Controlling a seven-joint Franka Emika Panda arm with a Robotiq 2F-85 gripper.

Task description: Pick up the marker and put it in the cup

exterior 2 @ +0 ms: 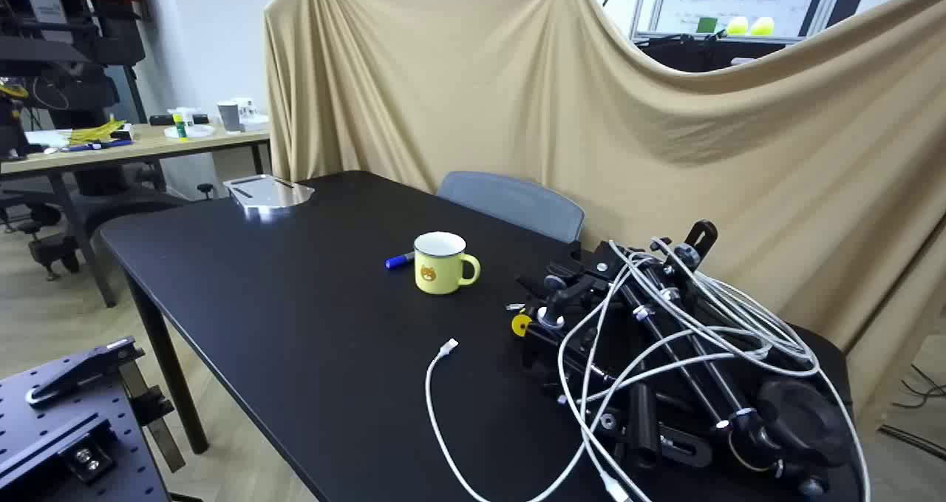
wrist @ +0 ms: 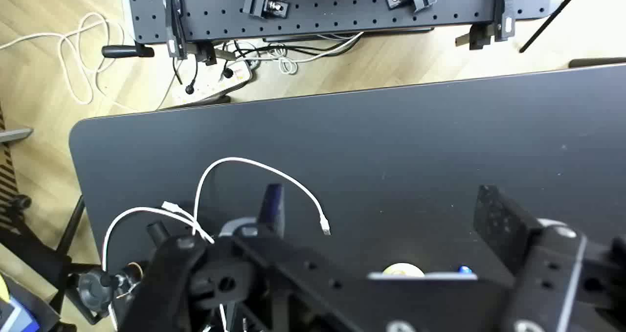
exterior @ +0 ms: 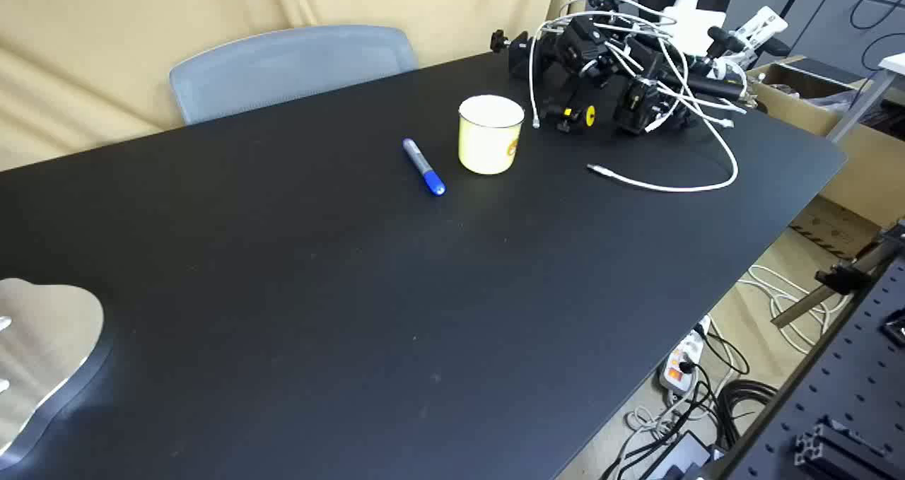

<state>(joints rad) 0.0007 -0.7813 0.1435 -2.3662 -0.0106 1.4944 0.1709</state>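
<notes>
In the wrist view I see the black two-jaw gripper (wrist: 384,210). Its jaws stand wide apart. The gap between them shows the matte black tabletop (wrist: 425,166) and the plug end of a thin white cable (wrist: 324,223).

The short, slim marker pen (exterior: 423,167), grey in the barrel and bright blue at the cap, lies flat on the tabletop. The squat cylindrical cup (exterior: 488,141), pale yellow outside and white inside with a dark rim line, stands upright just beside it; the two are apart. In an exterior view I can make out the cup's yellow loop handle (exterior 2: 476,268) and small brown animal-face print (exterior 2: 428,273); from there the cup partly covers the marker pen. In the wrist view only a pale part of the cup and a blue end of the marker pen show past the gripper.

A heap of black clamp-and-rod hardware (exterior: 584,45), looped with white cables (exterior: 535,121), occupies the tabletop end nearer the cup. A silver metal plate (exterior: 49,346) with rounded corners rests well apart. A grey chair back (exterior 2: 510,202) stands between the tabletop edge and a draped tan cloth (exterior 2: 443,66).
</notes>
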